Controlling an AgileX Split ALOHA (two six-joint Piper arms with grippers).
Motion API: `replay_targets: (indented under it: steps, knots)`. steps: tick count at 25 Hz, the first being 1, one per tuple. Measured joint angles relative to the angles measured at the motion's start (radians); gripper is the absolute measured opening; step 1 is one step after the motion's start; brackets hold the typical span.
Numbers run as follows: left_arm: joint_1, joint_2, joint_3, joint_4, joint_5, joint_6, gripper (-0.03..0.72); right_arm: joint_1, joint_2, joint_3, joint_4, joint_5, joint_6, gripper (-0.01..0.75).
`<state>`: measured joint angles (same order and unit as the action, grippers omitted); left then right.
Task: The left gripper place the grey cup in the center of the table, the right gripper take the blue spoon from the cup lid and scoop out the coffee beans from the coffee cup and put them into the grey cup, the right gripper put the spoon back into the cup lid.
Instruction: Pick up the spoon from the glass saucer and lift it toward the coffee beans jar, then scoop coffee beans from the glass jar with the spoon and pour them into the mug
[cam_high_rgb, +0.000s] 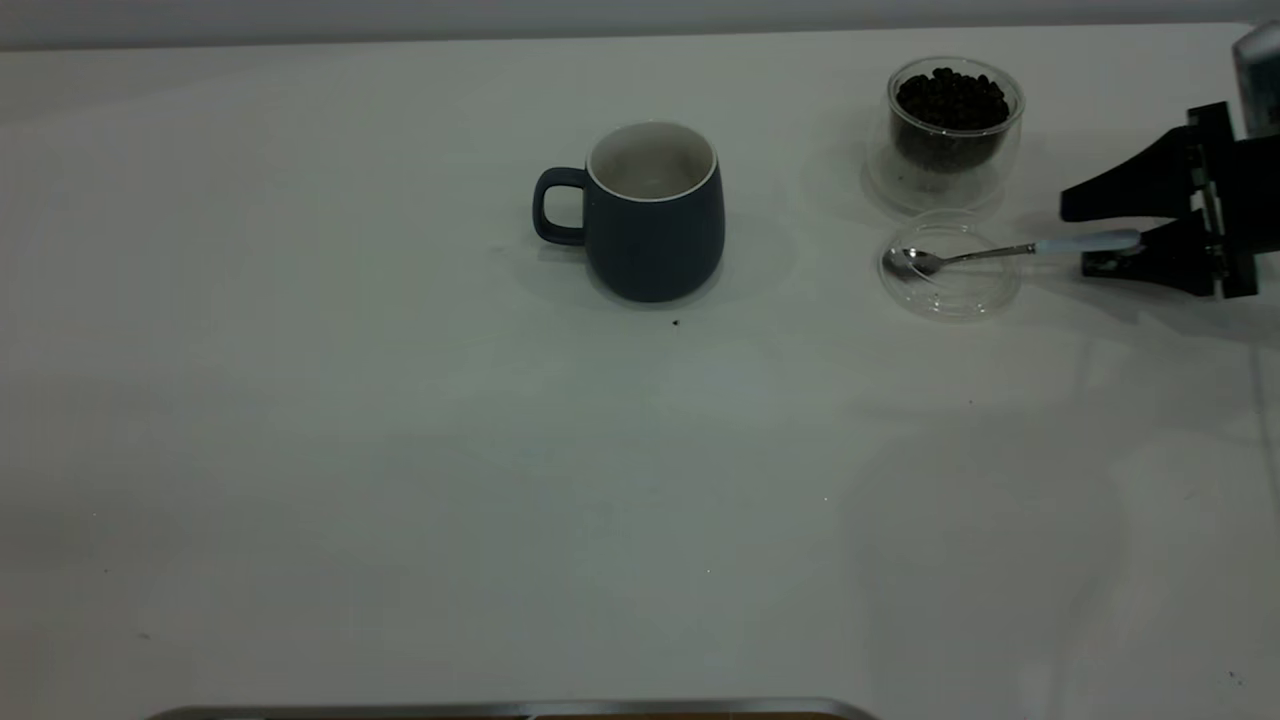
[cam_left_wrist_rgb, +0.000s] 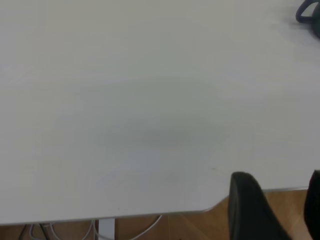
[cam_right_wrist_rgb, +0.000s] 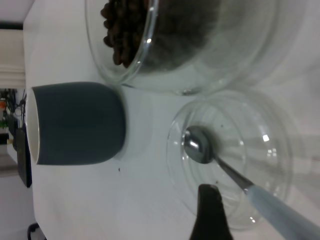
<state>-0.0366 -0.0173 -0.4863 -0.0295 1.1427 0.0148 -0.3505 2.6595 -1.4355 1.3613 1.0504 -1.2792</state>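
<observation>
A: Dark grey ceramic cup with white interior (cam_high_rgb: 653, 212) upright near table centre, handle to the left, apparently empty. First step judged done.

B: Left gripper (cam_left_wrist_rgb: 272, 207) parked off the near left table edge, seen only in its own wrist view; fingers about half open.

A: Noted. Clear glass coffee cup holding dark coffee beans (cam_high_rgb: 952, 128) far right. Just near of it, flat clear plastic cup lid (cam_high_rgb: 950, 264), touching or almost touching the cup base.

B: Spoon with steel bowl and pale blue handle (cam_high_rgb: 1015, 250) lying across lid: bowl resting in lid, handle pointing right past the rim.

A: Right gripper (cam_high_rgb: 1075, 235) at the handle's right end, black fingers spread wide, one far of the handle, one near of it. Not gripping.

B: Step in hand, as judged: either picking up the spoon or having just set it back. Tiny dark speck on white table (cam_high_rgb: 400, 480) just near of grey cup; no beans visible inside it.

A: If pick-up: close on handle squarely, lift level, avoid dragging the light lid.
</observation>
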Motion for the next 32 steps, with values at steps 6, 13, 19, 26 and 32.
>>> replay_targets:
  steps: [6, 13, 19, 26, 32]
  knots:
    - [0.000, 0.000, 0.000, 0.000, 0.000, 0.000, 0.338, 0.013, 0.019, -0.012, 0.010, 0.002, -0.004, 0.581]
    - [0.000, 0.000, 0.000, 0.000, 0.000, 0.000, 0.338, 0.013, 0.020, -0.012, 0.013, 0.014, -0.007, 0.355]
    - [0.000, 0.000, 0.000, 0.000, 0.000, 0.000, 0.338, 0.012, 0.020, -0.012, 0.015, 0.065, -0.007, 0.097]
    - [0.000, 0.000, 0.000, 0.000, 0.000, 0.000, 0.338, -0.013, -0.052, -0.013, -0.054, 0.085, -0.007, 0.097]
    - [0.000, 0.000, 0.000, 0.000, 0.000, 0.000, 0.338, -0.046, -0.223, -0.013, -0.114, 0.092, 0.030, 0.097]
